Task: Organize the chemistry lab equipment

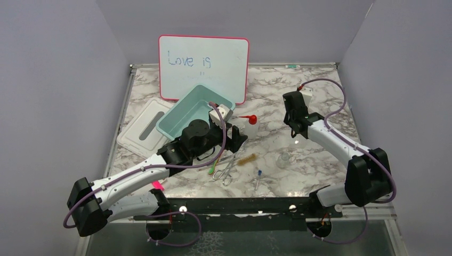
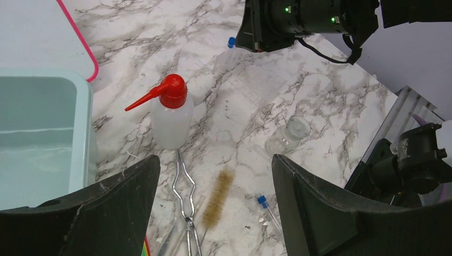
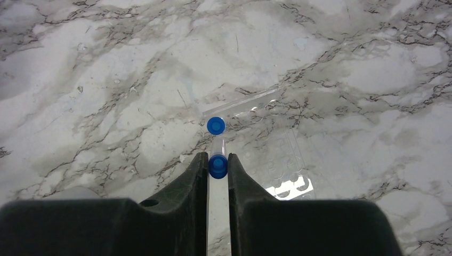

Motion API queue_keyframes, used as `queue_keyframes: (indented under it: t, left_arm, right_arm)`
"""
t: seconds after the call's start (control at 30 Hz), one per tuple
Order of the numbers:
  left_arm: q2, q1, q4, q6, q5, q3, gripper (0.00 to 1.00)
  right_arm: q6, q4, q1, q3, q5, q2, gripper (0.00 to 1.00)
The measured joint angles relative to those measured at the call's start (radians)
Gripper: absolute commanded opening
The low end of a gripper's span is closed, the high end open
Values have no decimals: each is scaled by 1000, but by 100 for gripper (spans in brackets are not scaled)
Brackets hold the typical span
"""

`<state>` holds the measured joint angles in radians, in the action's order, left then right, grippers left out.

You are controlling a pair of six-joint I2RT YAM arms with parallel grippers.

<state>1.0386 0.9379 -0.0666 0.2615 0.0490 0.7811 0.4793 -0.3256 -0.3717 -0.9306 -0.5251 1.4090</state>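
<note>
Top: we're seeing the squeeze bottle (image 1: 250,121) standing mid-table, just right of the teal bin (image 1: 184,120).
Left wrist: left gripper (image 2: 213,162) is hanging spread wide and empty, over the tongs (image 2: 184,186) and brush (image 2: 218,198).
Right wrist: right gripper (image 3: 217,158) is pinching a blue-capped tube (image 3: 218,166).

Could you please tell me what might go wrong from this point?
The right pincer pinches a blue-capped tube only at its tips, so it might slip. A second tube sits just ahead and could be knocked. The open left pincer hangs near the upright squeeze bottle, which could topple if clipped.
</note>
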Motion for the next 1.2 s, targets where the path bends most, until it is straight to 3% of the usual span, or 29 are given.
queue_keyframes:
  t: [0.73,0.87,1.03,1.2]
  left_arm:
    - [1,0,0,0,4,-10,80]
    - [1,0,0,0,4,-10,80]
    - [1,0,0,0,5,-10,80]
    - [2,0,0,0,5,-10,80]
  right_arm:
    - [-1,-50,11,-29,30,90,21]
    - [-2,-43,21,-41,45,105,28]
    - [1,-50,36,-49,62,122,45]
    - [2,-76,40,-63,77,122,50]
